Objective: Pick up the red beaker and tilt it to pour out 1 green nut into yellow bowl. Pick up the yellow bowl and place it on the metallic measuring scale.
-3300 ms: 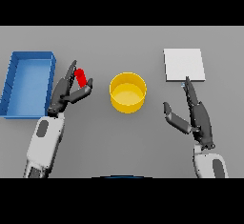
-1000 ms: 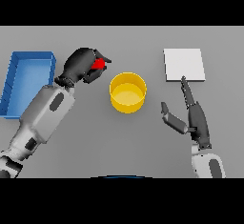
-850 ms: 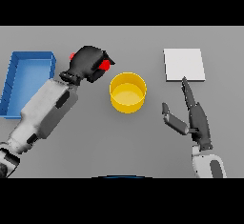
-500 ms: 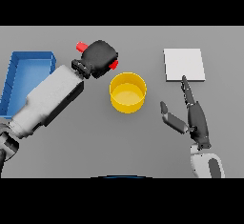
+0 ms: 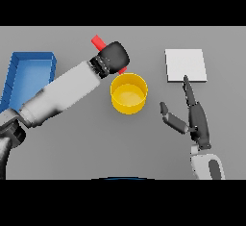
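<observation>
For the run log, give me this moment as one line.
left hand: shut on red beaker, tilted by yellow bowl | right hand: open, idle | scale: bare

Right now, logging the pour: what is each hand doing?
Left hand: closed on the red beaker, beside the yellow bowl.
Right hand: open, holding nothing.

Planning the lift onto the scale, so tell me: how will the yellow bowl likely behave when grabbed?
The yellow bowl looks rigid, with upright walls and a wide base, so it probably won't tip or roll. Its smooth wall may be slippery to the right hand. It looks empty, so likely light.
</observation>
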Robot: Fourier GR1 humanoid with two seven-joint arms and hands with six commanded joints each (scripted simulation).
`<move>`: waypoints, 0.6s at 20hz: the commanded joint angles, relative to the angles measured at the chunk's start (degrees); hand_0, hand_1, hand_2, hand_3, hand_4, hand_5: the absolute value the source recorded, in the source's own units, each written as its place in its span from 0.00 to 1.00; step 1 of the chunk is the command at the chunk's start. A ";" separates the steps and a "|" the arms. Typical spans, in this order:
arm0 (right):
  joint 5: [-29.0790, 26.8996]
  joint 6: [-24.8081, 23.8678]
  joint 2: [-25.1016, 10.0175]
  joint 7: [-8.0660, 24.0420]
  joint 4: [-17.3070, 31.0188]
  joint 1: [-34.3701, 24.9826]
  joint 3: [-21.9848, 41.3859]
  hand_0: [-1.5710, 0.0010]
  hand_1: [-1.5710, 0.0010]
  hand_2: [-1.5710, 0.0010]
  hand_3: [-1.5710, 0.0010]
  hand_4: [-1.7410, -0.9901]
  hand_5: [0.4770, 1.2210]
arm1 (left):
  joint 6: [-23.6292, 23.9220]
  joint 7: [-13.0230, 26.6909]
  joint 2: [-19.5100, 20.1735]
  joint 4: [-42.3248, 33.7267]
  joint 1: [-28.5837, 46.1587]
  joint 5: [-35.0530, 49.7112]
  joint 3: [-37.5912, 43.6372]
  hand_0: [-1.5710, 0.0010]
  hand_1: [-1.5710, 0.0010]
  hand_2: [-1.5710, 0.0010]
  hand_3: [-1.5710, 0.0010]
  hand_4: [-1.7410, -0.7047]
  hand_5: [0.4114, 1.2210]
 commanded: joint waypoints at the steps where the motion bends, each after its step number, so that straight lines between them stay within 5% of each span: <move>1: 0.73 -0.28 -0.23 0.25 0.34 -0.22 0.08 1.00 1.00 1.00 1.00 0.74 0.23 | 0.18 -0.41 -0.04 0.64 -0.88 -1.08 -1.46 0.00 0.00 0.00 0.00 0.01 1.00; 12: 1.22 -1.11 -0.31 -0.06 1.31 0.01 -0.38 1.00 1.00 1.00 1.00 0.78 0.20 | 3.95 -3.76 -2.63 5.82 -8.78 -9.84 -16.49 0.00 0.00 0.00 0.00 0.01 1.00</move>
